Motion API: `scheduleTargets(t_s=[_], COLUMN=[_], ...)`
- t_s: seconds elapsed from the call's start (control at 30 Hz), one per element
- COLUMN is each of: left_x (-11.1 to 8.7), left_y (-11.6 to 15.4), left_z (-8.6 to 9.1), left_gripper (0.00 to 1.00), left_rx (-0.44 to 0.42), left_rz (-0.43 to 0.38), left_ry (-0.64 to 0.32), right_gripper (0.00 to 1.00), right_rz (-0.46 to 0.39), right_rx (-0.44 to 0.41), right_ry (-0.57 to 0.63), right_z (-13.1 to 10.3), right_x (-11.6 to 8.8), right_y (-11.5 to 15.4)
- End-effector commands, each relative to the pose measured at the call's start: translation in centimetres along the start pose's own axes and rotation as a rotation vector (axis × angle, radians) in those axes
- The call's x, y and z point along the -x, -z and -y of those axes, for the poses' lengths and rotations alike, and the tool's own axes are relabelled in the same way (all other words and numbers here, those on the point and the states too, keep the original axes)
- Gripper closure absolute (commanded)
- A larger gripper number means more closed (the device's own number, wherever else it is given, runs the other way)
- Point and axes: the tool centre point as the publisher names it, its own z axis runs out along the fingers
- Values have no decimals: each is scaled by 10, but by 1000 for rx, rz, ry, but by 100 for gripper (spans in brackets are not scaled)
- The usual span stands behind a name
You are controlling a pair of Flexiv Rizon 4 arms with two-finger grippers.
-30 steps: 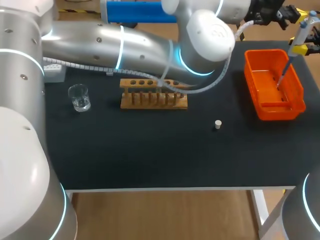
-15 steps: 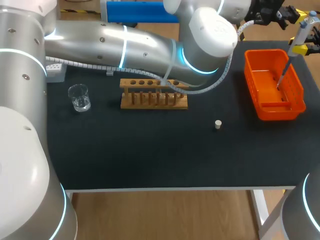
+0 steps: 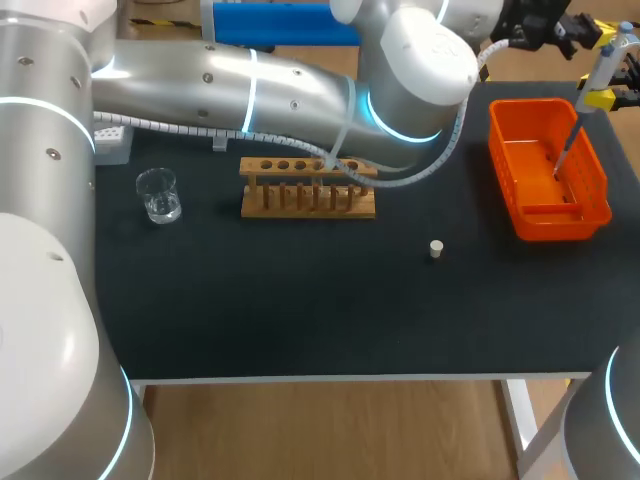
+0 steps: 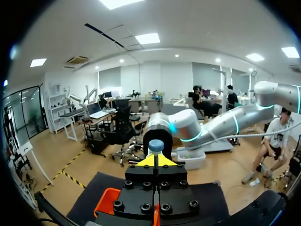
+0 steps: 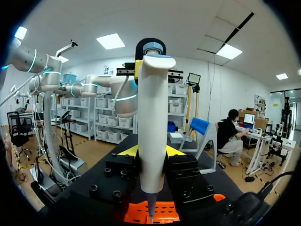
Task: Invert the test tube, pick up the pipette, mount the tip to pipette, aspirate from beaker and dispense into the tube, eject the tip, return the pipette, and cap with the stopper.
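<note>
Little altered in the last second: only a slight dip and rightward creep of the left arm (image 3: 250, 85) above the rack (image 3: 307, 188), with the pipette (image 3: 605, 62) parked as before over the bin (image 3: 505, 170), so probably at tip ejection. Reaches far right with the left gripper (image 4: 155, 161), yellow tips drawn together by the pipette's knob. Pinches the pipette upright in the right gripper (image 5: 151, 157).

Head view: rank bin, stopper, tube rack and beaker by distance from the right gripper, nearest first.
From the right gripper, holding the pipette:
1. Bin, under it, table's right.
2. Stopper, right of centre.
3. Tube rack, middle.
4. Beaker, far left.
</note>
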Motion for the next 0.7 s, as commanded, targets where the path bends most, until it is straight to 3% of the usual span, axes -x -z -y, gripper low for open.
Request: scheduleTargets(t_s=[0.03, 0.7], left_x=[2, 3], left_y=[-2, -6], left_z=[-5, -13], left_gripper=[100, 100], left_rx=[-255, -235], left_rz=[-7, -22], left_ry=[2, 16], right_gripper=[100, 100], right_rz=[-7, -7], right_rx=[-1, -1], right_ry=[0, 0], right_z=[0, 0], right_x=[2, 2], right_y=[2, 2])
